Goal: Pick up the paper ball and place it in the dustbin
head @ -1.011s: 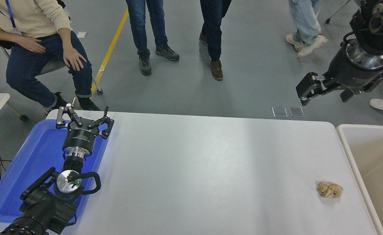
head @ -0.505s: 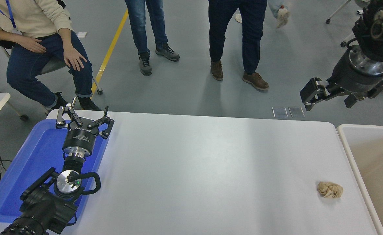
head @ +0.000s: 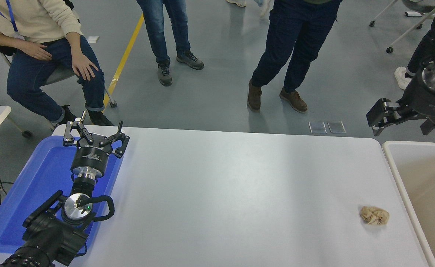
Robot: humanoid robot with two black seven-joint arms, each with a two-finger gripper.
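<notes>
The paper ball (head: 374, 215), a crumpled tan wad, lies on the white table (head: 239, 185) near its right front corner. The dustbin (head: 391, 155), cream with a thick pale rim, stands just past the table's right edge, partly cut off by the picture. My right gripper (head: 401, 125) hangs high beyond the table's far right corner, above the bin's far end and well away from the ball; its fingers are spread open and hold nothing. My left gripper (head: 95, 132) is parked open over the blue tray at the left.
A shallow blue tray (head: 25, 193) covers the table's left end. A person sits at the far left (head: 43, 48), and others stand beyond the far edge (head: 284, 55). Two small clear plates (head: 326, 127) lie on the floor behind the table.
My right arm has swung to the right and a little down, now nearer the bin's far end. A standing person has stepped closer to the table. The ball and left arm stayed put.
</notes>
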